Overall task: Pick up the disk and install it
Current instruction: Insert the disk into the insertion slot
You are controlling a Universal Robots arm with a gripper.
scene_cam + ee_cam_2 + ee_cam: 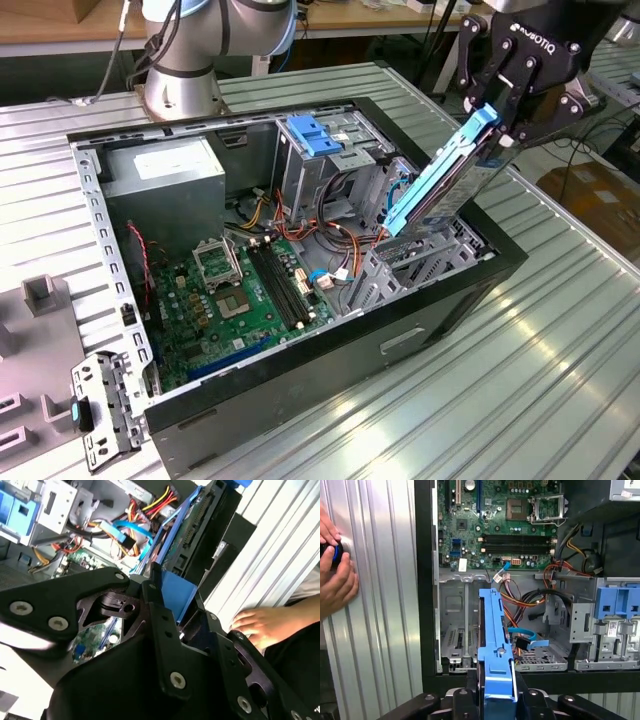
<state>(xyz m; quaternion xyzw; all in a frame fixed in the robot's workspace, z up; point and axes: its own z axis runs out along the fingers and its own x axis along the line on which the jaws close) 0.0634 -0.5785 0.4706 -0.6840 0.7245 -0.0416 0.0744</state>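
- Exterior view: the robot's black hand (497,120) is clamped on the upper end of the disk (440,180), a flat silver-grey metal hard drive framed by light blue plastic rails.
- The disk hangs steeply tilted. Its lower end dips into the open black tower computer case (330,335), which lies on its side on the ribbed aluminium bench (530,390).
- That lower end sits over the bare metal drive bay (395,265) at the end of the case on the exterior view's right. I cannot tell whether it touches the bay.
- The fixed blue plastic bracket (310,135) on the tall cage and the grey power-supply box (165,170) lie well apart from the disk.
- Second wrist view: the hand (182,617) shows both black fingers (160,630) pressed against the blue rail end, with no gap. The disk (200,520) reaches away from them towards the case interior.
- A person's hand (262,622) rests on the bench beside the case.
- First wrist view: the disk (495,640) is seen edge-on, its blue rail pointing into the case between the metal bay walls (455,640) and a bundle of coloured cables (540,600).
- The hand (495,692) grips its near end. A person's hand (335,577) holds a small dark round object on the bench outside the case wall.
- Judged progress: the pick-up is done and the disk is lifted and brought to the bay. It is not yet seated, so the installing remains.
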